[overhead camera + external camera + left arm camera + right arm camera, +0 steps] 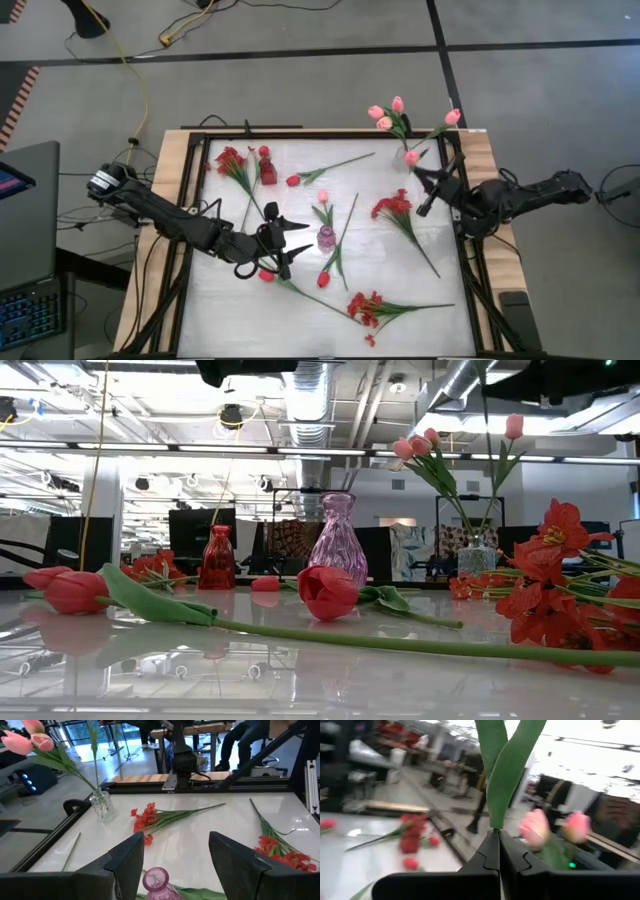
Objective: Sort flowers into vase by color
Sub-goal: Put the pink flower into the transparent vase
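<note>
- Left gripper hovers left of centre in the high view, fingers part open with nothing between them, pointed at the pink vase.
- In the left wrist view that vase sits just past the fingertips, mouth up, so the arm is lined up with it more than with any stem.
- Right gripper hangs at the right edge of the worktop, fingers pressed together on a pink tulip; its green leaves rise out of the closed tips.
- The clear vase, upper right, already carries pink tulips; I judge that is where this one belongs.
- To do it well: keep the stem near vertical, bring its lower end over the vase mouth, and lower it without shoving the blooms already standing there.
- Only let go once the stem is well down, or it may tip out.
- Red tulips and red bunches lie loose across the worktop; the red vase, upper left, has nothing in it.
- The left should pick a red stem low, clear of the pink vase, which could topple at a nudge.
</note>
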